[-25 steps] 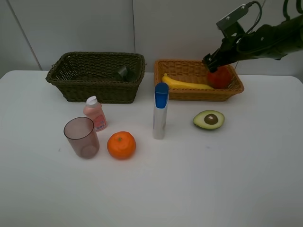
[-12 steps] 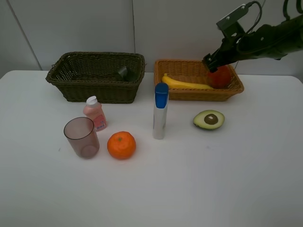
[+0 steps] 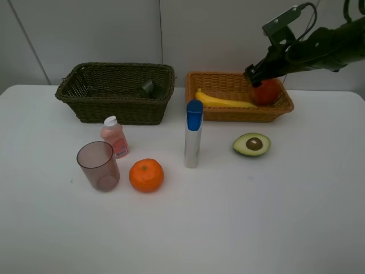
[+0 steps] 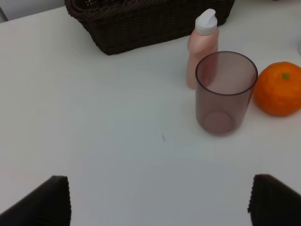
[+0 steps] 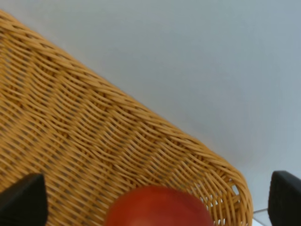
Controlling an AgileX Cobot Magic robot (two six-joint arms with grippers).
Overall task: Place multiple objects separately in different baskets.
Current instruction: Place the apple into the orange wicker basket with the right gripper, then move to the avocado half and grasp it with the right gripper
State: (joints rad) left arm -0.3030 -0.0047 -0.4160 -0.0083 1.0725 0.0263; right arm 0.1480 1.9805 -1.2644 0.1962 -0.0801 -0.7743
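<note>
so the sorting logic looks pretty clear: the dark basket (image 3: 114,111) at far left has the dark green pump bottle (image 3: 147,88) lying in it, and the tan basket (image 3: 239,114) at far right has the banana (image 3: 222,101) along its near side and the red apple (image 3: 266,92) at its right end, so i'd guess fruit goes right and toiletries go left. the right gripper (image 3: 255,75) hangs right over the apple with its jaws spread wide. from the wrist cam the apple sits between the fingers with a gap on both sides, so nothing is pinched and i'd call the apple delivered. the left gripper (image 4: 162,202) is out of the overhead shot, but its own cam shows it spread just as wide and empty, hovering over bare table on the near side of the cup. everything else waits loose in a row nearer the front: the silver blue-capped tube (image 3: 193,137) standing upright in the middle, the pinkish cup (image 3: 100,165) upright at left with the pink bottle (image 3: 114,137) just behind it, the orange (image 3: 146,174) just right of the cup, and the avocado half (image 3: 251,144) cut side up, in front of the tan basket. the table (image 3: 256,228) is plain matte white, no clutter beyond this stuff, and behind it is a pale grey panelled wall (image 3: 85,34) with a vertical seam.
</note>
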